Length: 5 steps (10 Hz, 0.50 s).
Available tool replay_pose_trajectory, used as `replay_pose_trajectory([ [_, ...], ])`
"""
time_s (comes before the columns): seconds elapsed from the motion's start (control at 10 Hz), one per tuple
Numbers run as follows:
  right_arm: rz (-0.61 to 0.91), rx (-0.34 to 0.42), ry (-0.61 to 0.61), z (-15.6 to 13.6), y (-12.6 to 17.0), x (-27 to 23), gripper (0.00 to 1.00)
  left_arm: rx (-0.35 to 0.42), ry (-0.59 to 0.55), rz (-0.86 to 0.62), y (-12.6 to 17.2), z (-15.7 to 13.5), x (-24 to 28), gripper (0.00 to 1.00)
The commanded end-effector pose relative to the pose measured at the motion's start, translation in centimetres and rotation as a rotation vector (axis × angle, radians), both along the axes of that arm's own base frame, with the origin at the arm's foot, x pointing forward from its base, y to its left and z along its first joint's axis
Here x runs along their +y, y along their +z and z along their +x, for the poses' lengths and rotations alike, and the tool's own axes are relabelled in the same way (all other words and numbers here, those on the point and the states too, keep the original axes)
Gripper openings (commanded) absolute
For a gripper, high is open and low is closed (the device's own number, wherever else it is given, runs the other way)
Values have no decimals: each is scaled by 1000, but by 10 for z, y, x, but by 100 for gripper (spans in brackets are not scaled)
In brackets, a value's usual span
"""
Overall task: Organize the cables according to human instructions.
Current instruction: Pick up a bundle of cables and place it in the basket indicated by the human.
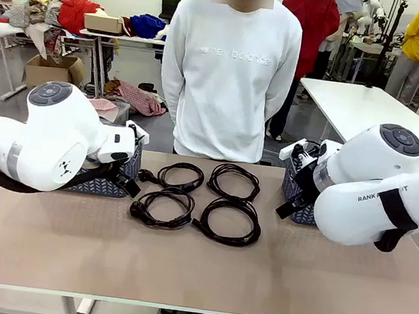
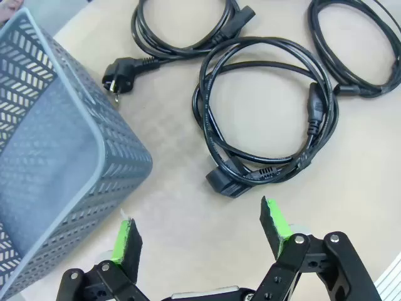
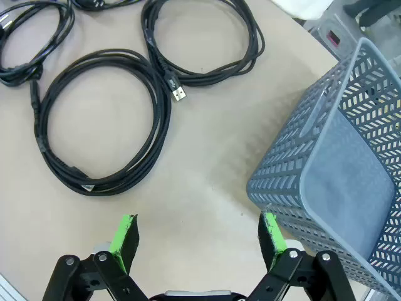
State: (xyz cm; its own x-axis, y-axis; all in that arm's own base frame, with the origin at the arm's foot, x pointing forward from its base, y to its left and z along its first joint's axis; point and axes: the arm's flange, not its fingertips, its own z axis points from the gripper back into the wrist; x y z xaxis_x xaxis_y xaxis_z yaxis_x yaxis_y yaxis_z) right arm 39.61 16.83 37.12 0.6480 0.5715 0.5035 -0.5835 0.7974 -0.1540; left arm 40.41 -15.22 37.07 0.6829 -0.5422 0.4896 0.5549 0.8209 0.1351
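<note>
**Four cables, two baskets, two open grippers**

On the table [image 1: 196,277] lie four black coiled cables [image 1: 158,222], in two rows of two in the middle (some plugs stick out). One person [image 1: 228,76] stands behind them at the far side. There are two blue-grey baskets: the left basket [image 1: 104,187] and the right basket [image 1: 294,193], one at each side of the coils. The left gripper [image 2: 200,229] and the right gripper [image 3: 199,232] hang above the tabletop, fingers spread wide, grasping nothing.

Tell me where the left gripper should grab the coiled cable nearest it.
Probably the near arc of the cable, beside its angled plug, where the loops lie bundled. It lies flat, so bring the open left gripper straight down, jaws straddling the strands.
</note>
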Motion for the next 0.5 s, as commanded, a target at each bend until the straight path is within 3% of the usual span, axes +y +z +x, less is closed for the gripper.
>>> replay_pose_trajectory([
  [0.0, 0, 0, 0, 0, 0, 0, 100, 0, 0, 0, 0, 0, 0, 100],
  [0.4, 0, 0, 0, 0, 0, 0, 100, 0, 0, 0, 0, 0, 0, 100],
])
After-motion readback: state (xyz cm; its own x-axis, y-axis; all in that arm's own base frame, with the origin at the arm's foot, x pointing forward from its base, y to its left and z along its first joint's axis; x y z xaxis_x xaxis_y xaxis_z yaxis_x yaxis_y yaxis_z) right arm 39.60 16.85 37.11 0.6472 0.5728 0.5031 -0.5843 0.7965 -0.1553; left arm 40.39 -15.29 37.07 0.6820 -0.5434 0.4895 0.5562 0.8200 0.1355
